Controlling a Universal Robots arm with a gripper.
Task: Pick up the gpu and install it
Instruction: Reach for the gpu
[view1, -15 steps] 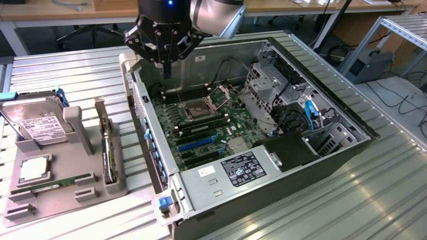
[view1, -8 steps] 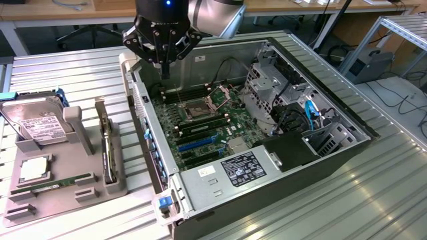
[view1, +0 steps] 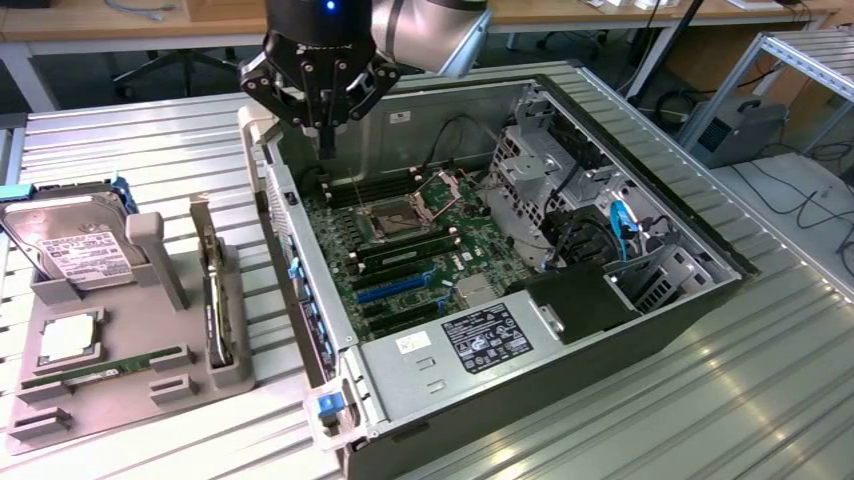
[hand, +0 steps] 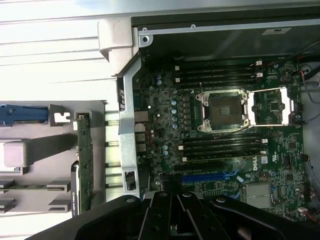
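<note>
gpu (view1: 210, 300): thin flat card, standing on its long edge in a slot of the grey holder (view1: 120, 395), at the exterior view's left, outside the computer case (view1: 400, 110). in the exterior view it is showing mostly as a dark narrow strip between the holder's upright posts. in the wrist view the gpu (hand: 84, 160) is lying edge-on to the camera, showing a brownish-green board edge with small parts along it and a black face just beside that. its end bracket is too small to make out.

sharing the holder: a hard drive (view1: 80, 250) with a white label is leaning upright at the far end, and a green memory stick (view1: 114, 365) is standing on its long edge nearer the camera. the holder is sitting on a slatted metal table (view1: 134, 140).

gripper (view1: 324, 148): fingers pressed together, carrying nothing, touching nothing. it is hanging tip-down over the case's edge nearest the holder, above the motherboard (view1: 461, 235) and well apart from the gpu. in the wrist view the gripper (hand: 172, 212) is showing as a dark mass over the board near a blue slot (hand: 207, 176), with the empty cpu socket (hand: 224, 111) beyond it.

the gpu is sitting in the holder, not yet picked up.
</note>
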